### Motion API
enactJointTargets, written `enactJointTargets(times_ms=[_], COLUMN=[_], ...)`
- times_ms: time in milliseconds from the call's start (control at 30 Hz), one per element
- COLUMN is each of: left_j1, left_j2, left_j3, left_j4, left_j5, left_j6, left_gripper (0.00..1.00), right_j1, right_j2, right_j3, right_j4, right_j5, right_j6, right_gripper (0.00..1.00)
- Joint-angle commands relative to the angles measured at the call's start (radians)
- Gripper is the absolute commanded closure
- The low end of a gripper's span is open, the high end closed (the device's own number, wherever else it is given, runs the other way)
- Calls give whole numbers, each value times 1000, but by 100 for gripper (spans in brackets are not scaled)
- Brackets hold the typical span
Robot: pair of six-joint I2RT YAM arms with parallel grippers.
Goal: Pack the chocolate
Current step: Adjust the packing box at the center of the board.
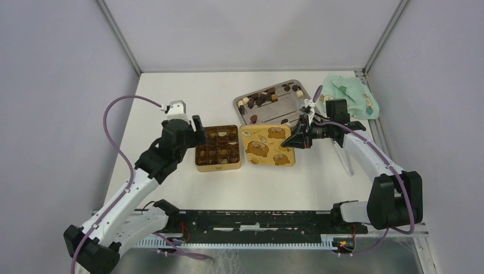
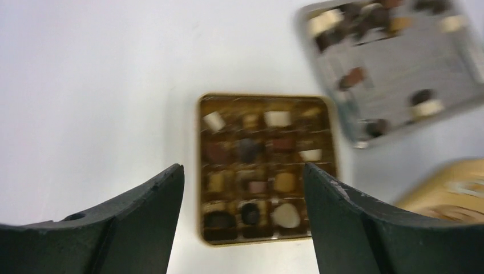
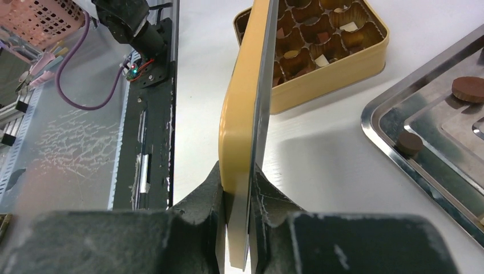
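Note:
The gold gridded tin (image 1: 217,148) holds chocolate pieces (image 2: 277,118) in its cells. More loose chocolate (image 1: 263,98) lies on the silver tray (image 1: 285,105) behind it. My left gripper (image 1: 197,130) is open and empty, hovering over the tin's left side; in the left wrist view (image 2: 242,167) the tin's rim (image 2: 201,171) lies between the jaws, further down. My right gripper (image 1: 294,140) is shut on the right edge of the gold bear-print lid (image 1: 266,145), just right of the tin. The right wrist view shows the lid (image 3: 245,114) clamped between the fingers (image 3: 200,200).
A green patterned cloth (image 1: 349,98) lies at the back right by the enclosure wall. The tray's rim (image 3: 399,114) lies close beside the tin's wall (image 3: 342,68). The black base rail (image 1: 257,220) runs along the near edge.

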Motion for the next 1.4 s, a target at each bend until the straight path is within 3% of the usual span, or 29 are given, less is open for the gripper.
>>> enactJointTargets(times_ms=[0,133,167,267,400,533,833,967,1167,1367], left_j1=[136,313,373,480,516,517,474,421,351,344], left_j2=[53,131,182,347,559,648,545,529,513,385], left_j3=[-59,-91,-88,-44,44,19,-131,-147,-154,-140], left_j4=[-147,-47,-20,25,18,30,79,85,94,-37], left_j5=[-131,51,118,268,367,462,546,553,547,389], left_j6=[-148,-118,-102,-80,-51,-56,-112,-126,-152,-145], left_gripper=[22,35,42,76,88,91,92,92,92,87], right_j1=[1,2,0,1,2,0,-3,-2,5,6], right_j2=[-26,-28,-29,-37,-42,-41,4,30,35,50], right_j3=[2,3,2,0,3,22,123,151,143,150], right_j4=[128,130,132,138,148,143,104,165,403,516], right_j5=[-34,-28,-27,-22,-23,-34,-46,-6,47,90], right_j6=[127,133,135,141,153,154,199,324,603,730], right_gripper=[100,100,100,100,100,100,100,100,100,100])
